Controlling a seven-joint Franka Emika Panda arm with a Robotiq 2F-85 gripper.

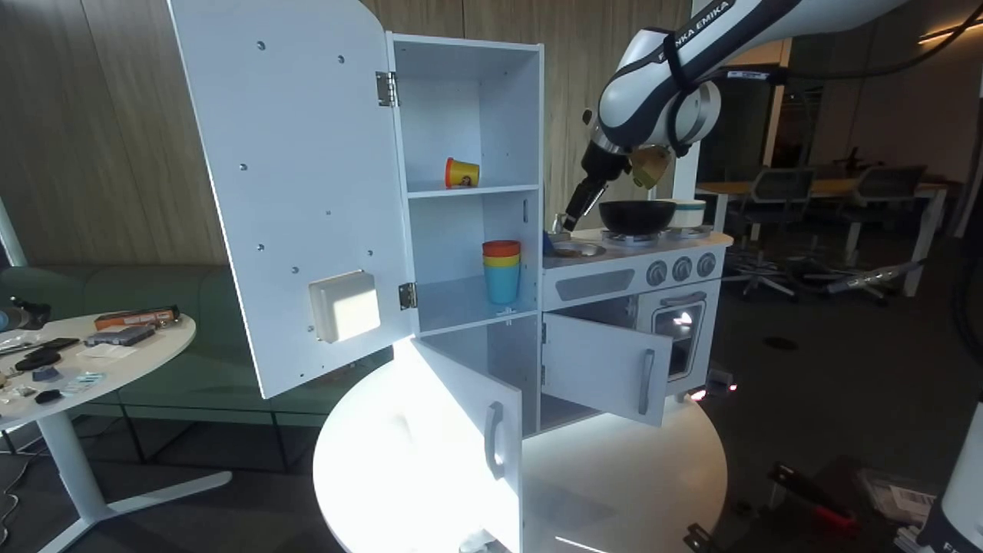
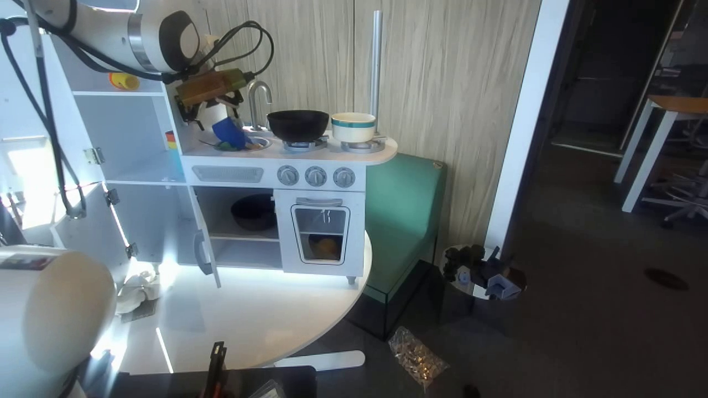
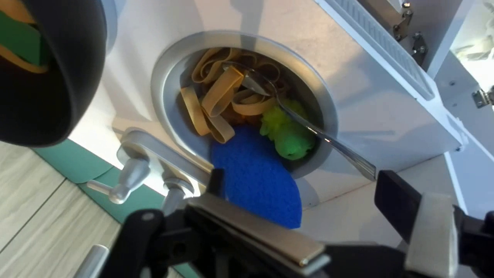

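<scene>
Blue spongy-looking piece [image 3: 258,177] is sticking up out of the little gray sink [image 3: 216,38], right below the gripper [image 3: 299,185]. The gripper's two fingers [image 3: 397,206] are spread apart, fwiw, and in the wrist view the blue piece shows up in the gap, closer to one finger than the other. Can't really tell whether it's touching that finger. There's a white toy kitchen [image 2: 282,237] standing under the gripper, and well below that, the round white table [image 2: 249,315] carrying it. Black pan [image 2: 298,127] sits on top of the kitchen, off to one side of the gripper, and a white pot [image 2: 354,132] with a teal band is on that same side, just further out. Down in the sink, below the gripper, you've got a tangle of tan pasta-like strips [image 3: 222,92], a metal spoon-like utensil [image 3: 328,139] lying across them with its handle poking past the rim toward the other finger, and a lumpy green piece [image 3: 295,143] partly under the handle, just beside the blue one.
</scene>
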